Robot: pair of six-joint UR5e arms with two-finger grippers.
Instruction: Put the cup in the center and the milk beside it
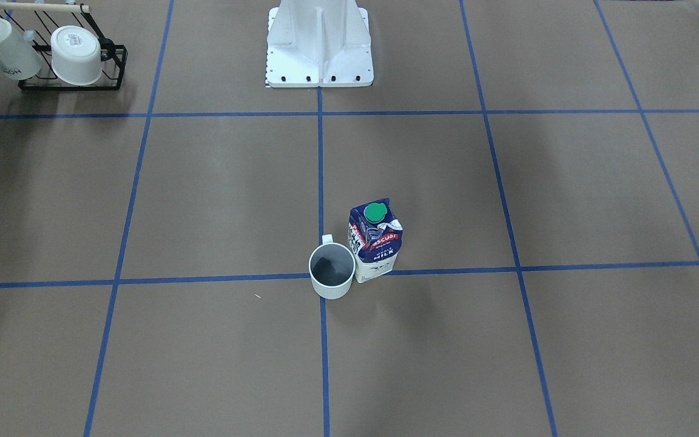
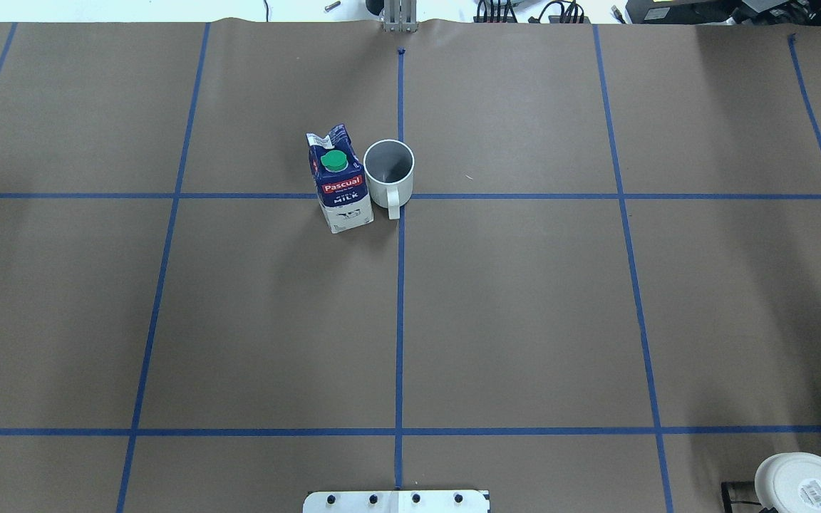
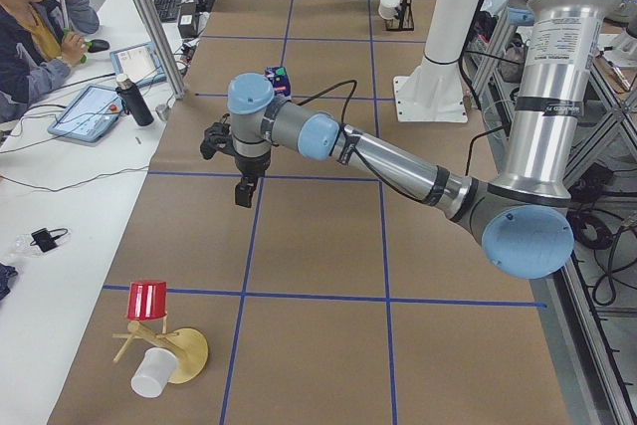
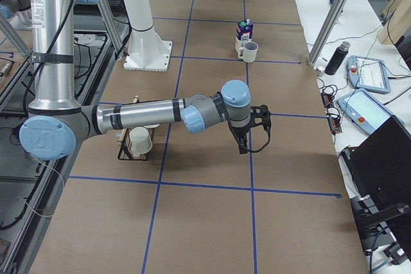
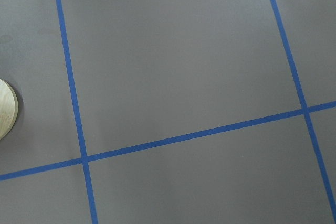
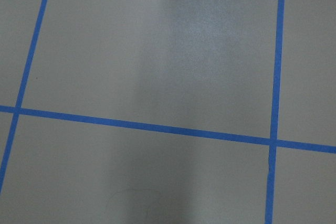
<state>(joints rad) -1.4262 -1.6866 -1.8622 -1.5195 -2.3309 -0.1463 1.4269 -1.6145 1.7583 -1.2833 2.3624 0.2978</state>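
Logged the cup [image 2: 389, 171] upright at the tape crossing on the table's centre line, midway between the left and right ends and nearer the operators' edge than the robot's edge. Noted mouth up, handle turned toward the robot's edge. Logged the milk [image 2: 341, 189] upright just beside it on the robot's left, cap up; possibly touching, cannot tell. Read the pairing as the asked layout: mug on the middle mark, carton tucked alongside and clear of the handle.

Found the left gripper [image 3: 243, 196] hanging over bare paper toward the left end, well apart from both things and carrying nothing; cannot tell fingers apart or together. Found the right gripper [image 4: 243, 145] likewise toward the right end, carrying nothing; cannot tell its finger spread from the side view. Saw paper and tape in both wrist views, plus a sliver of wooden disc [image 5: 6, 109] in the left one. Judged both arms parked wide to spare the tall carton a knock. Judged task complete.

Noted the rack [image 1: 113, 67] with two white mugs at the corner of robot's edge and right end; off-task.
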